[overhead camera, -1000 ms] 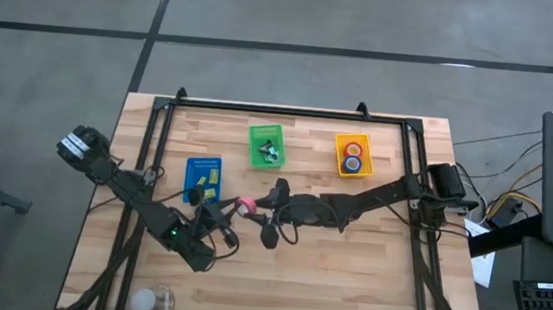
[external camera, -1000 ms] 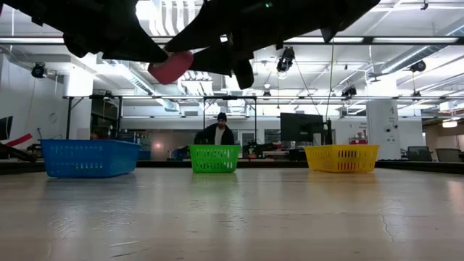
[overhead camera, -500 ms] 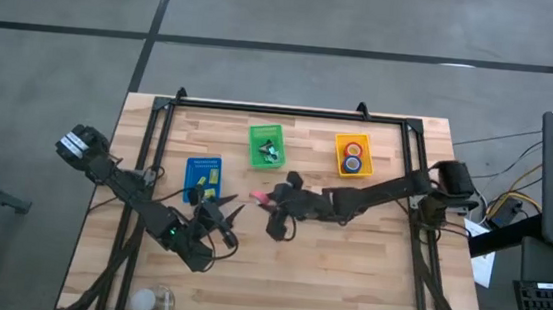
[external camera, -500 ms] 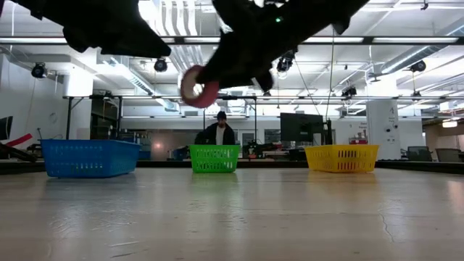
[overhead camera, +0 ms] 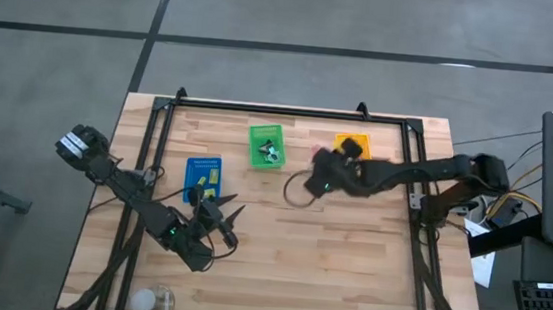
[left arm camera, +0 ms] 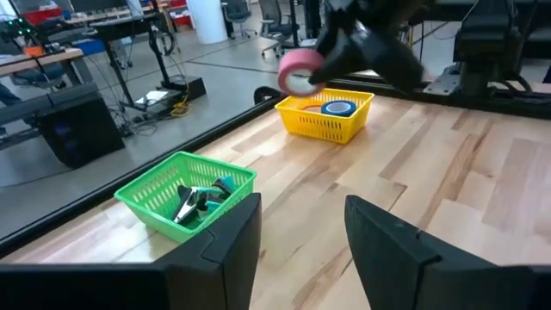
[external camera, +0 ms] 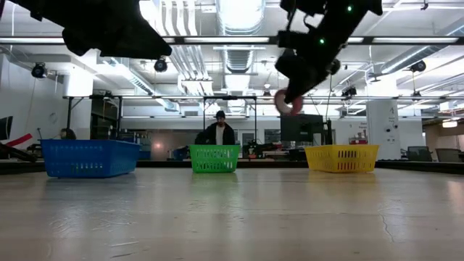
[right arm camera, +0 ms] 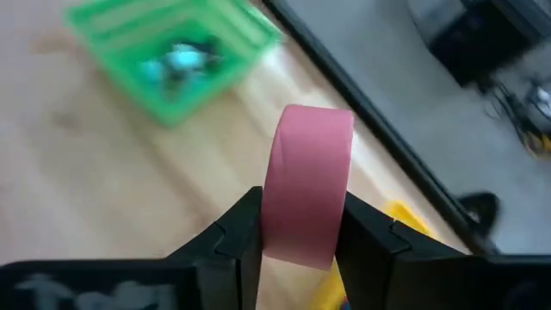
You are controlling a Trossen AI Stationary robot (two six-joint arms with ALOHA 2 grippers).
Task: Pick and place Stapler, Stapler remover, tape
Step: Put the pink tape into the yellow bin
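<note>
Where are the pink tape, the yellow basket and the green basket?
pink tape (right arm camera: 306, 185), right wrist view, on its outer band.
yellow basket (left arm camera: 320, 127), left wrist view, on its front wall.
green basket (left arm camera: 148, 207), left wrist view, on its front wall.

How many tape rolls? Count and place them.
3: pink roll in right hand, blue roll and red roll in yellow basket. Others may be hidden.

A pale wooden table carries a blue basket, green basket and yellow basket.
</note>
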